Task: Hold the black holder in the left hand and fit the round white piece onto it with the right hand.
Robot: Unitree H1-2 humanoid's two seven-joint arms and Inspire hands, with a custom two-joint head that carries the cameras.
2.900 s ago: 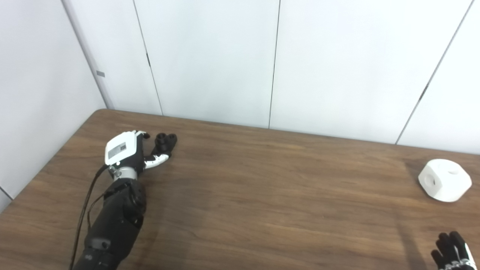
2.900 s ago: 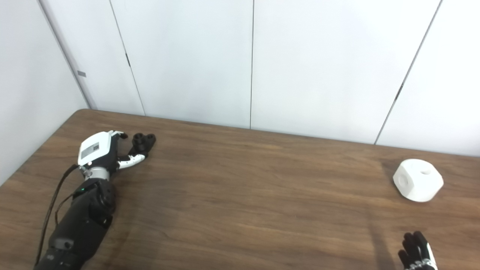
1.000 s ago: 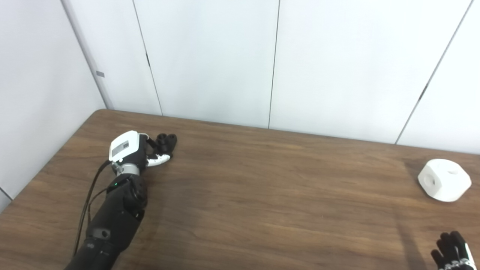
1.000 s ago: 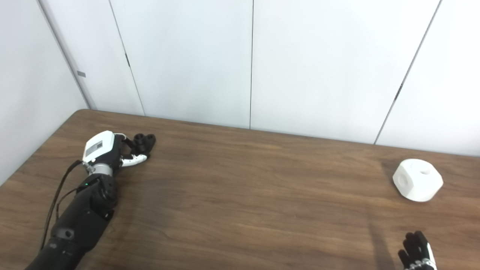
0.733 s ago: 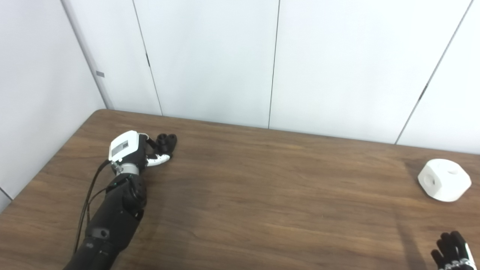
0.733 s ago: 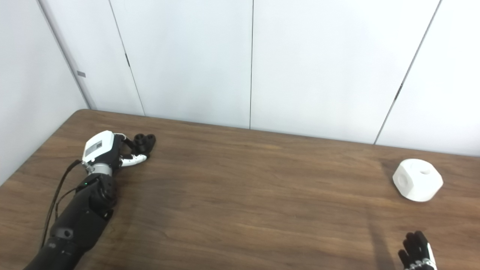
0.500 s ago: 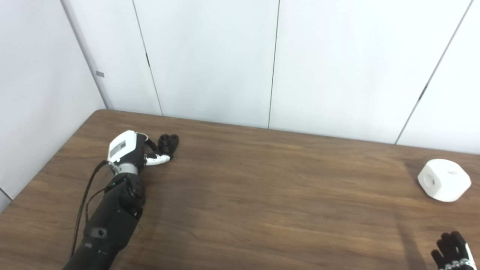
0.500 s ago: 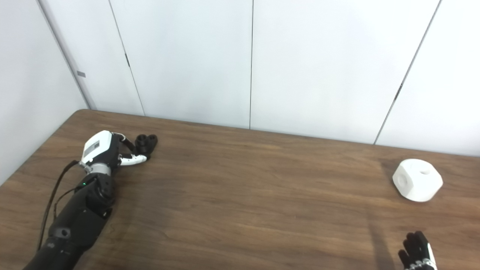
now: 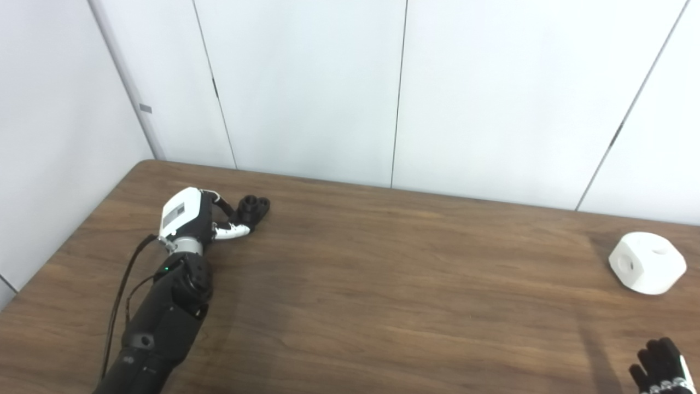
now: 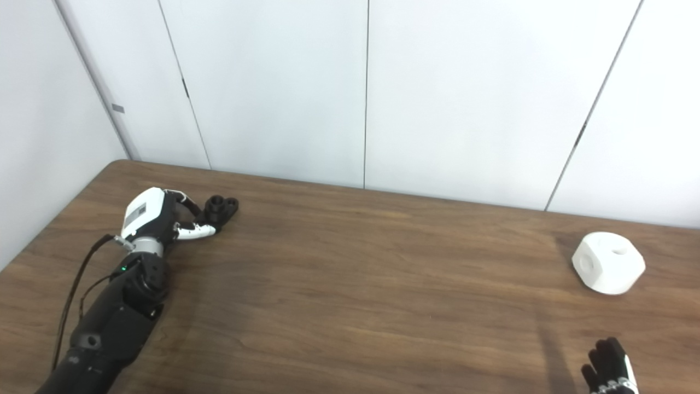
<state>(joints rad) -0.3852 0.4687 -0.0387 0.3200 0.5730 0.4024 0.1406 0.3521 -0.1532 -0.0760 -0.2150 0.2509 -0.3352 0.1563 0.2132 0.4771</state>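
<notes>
Left robot hand (image 9: 198, 217) gripping black holder (image 9: 252, 208), white piece (image 9: 647, 262) far right

**Colours on your table**

You see a dark brown wood-grain table (image 9: 383, 284) with lighter streaks running along it. At far left your left hand (image 9: 191, 219) has a white back with a grey label, black fingers and a white thumb with black marks; its arm is black. The holder (image 9: 252, 208) beside it is plain black. At right the round piece (image 9: 647, 262) is plain white. Your right hand (image 9: 663, 365) shows black fingers. The wall panels (image 9: 306, 87) are pale white with dark seams.
</notes>
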